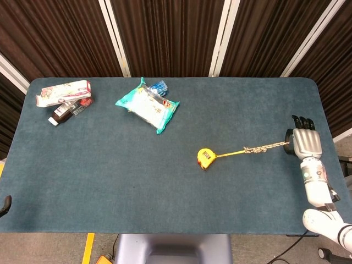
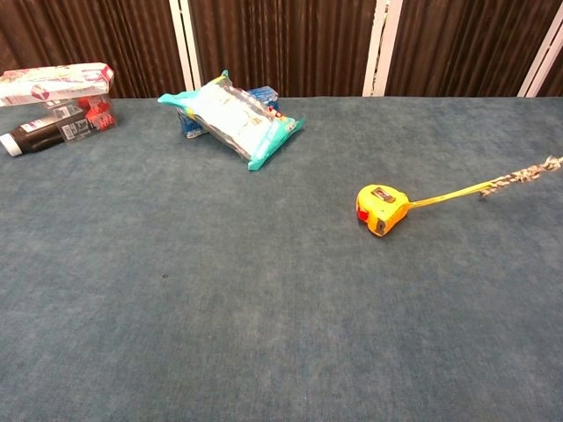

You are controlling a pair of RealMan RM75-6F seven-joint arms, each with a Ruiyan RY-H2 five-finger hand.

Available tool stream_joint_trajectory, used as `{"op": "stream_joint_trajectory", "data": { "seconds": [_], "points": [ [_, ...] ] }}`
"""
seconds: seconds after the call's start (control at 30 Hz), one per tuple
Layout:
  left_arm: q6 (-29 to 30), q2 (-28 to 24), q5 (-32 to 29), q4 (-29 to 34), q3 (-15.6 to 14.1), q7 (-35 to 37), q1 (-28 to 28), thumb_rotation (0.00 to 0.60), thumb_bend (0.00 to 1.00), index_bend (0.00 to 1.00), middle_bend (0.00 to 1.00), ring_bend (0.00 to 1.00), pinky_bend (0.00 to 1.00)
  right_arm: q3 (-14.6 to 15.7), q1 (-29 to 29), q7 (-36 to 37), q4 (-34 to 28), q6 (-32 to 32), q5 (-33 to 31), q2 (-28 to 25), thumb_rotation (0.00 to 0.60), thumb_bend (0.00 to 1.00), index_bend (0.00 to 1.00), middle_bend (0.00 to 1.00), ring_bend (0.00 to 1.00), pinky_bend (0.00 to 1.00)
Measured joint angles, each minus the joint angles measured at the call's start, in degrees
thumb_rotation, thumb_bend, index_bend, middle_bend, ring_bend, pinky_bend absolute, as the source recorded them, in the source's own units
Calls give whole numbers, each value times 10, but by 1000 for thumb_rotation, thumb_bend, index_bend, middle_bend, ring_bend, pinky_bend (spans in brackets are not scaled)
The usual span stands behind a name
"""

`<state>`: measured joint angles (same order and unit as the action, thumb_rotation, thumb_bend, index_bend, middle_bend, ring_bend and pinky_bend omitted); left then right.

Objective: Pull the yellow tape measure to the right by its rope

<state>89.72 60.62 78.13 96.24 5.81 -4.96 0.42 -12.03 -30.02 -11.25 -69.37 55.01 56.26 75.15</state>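
Note:
The yellow tape measure (image 1: pixel 205 158) (image 2: pixel 381 208) lies on the blue table, right of centre. Its yellow strap and braided rope (image 1: pixel 265 147) (image 2: pixel 521 178) stretch taut to the right. My right hand (image 1: pixel 304 143) grips the rope's end near the table's right edge, thumb and one finger pinching it. In the chest view the rope runs off the right edge and the hand is out of frame. Only a fingertip of my left hand shows, at the head view's left edge.
A teal snack bag (image 1: pixel 147 104) (image 2: pixel 231 115) lies at the back centre-left over a blue item (image 1: pixel 158 87). A white-pink box (image 1: pixel 64 92) (image 2: pixel 54 81) and a dark bottle (image 1: pixel 61 113) (image 2: pixel 35 134) sit at the back left corner. The table's right edge (image 1: pixel 329 132) is close to my right hand.

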Motion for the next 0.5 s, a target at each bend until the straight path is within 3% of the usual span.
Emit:
{"op": "stream_joint_trajectory", "data": {
  "seconds": [0.5],
  "points": [
    [1, -3, 4, -1, 0, 9, 1, 600, 413, 106, 0, 0, 227, -13, 16, -46, -4, 36, -36, 3, 600, 546, 776, 155, 109, 0]
  ]
}}
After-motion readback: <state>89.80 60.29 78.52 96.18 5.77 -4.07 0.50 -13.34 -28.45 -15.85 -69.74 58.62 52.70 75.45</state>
